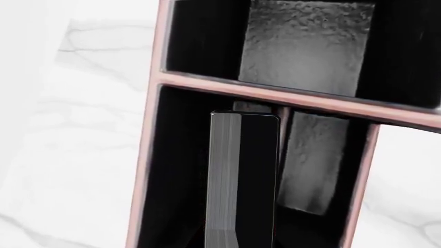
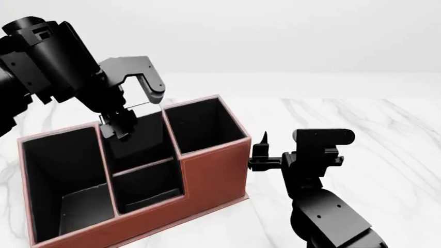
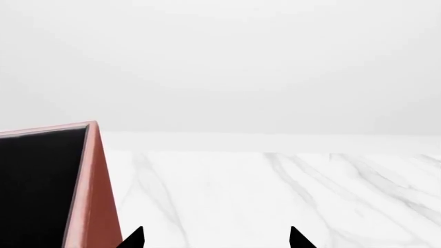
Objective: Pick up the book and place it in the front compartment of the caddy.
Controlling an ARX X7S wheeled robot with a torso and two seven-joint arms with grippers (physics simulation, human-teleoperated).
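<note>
Holding the book [image 1: 242,181] upright in my left tool [image 2: 113,126], clenched on it, above a middle compartment of the caddy [image 2: 214,170]. Right tool [image 2: 261,150] hangs beside the caddy wall, prongs apart and empty. Risk — if this isn't the front compartment, releasing now misplaces it, or it tips against the divider.

The caddy [image 2: 206,170] looks like reddish-brown leather on its outer walls, matt and finely grained, with smooth pale pink rims. Its black lining shows a pebbled, slightly shiny floor in my left wrist view. The book [image 1: 245,175] I hold has glossy black covers and fine-lined paper page edges. My 2 arms look like matt black plastic. The table [image 2: 358,119] is polished white marble with grey veins.
</note>
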